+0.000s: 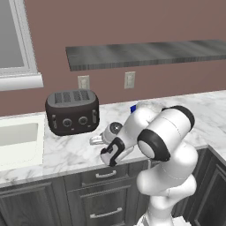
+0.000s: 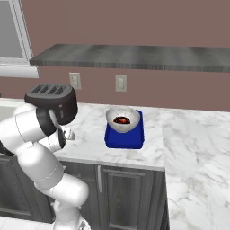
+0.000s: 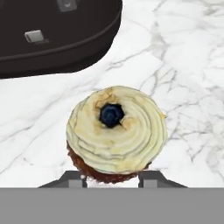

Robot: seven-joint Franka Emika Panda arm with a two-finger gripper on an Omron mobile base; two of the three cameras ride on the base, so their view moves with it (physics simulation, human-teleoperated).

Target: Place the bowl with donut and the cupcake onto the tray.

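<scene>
One cupcake [image 3: 116,133], cream swirled with a dark berry on top, sat on the white marble counter [image 3: 183,65] just in front of my gripper [image 3: 112,178]; whether its fingers were wide or closed, I could not tell. One pale bowl [image 2: 122,119] holding one dark donut [image 2: 121,120] rested on one blue tray [image 2: 125,134], well apart from the cupcake. One black toaster [image 1: 72,111] stood beside the cupcake. Two wall outlets [image 2: 120,83] and one grey shelf [image 2: 134,56] showed on the brown wall.
</scene>
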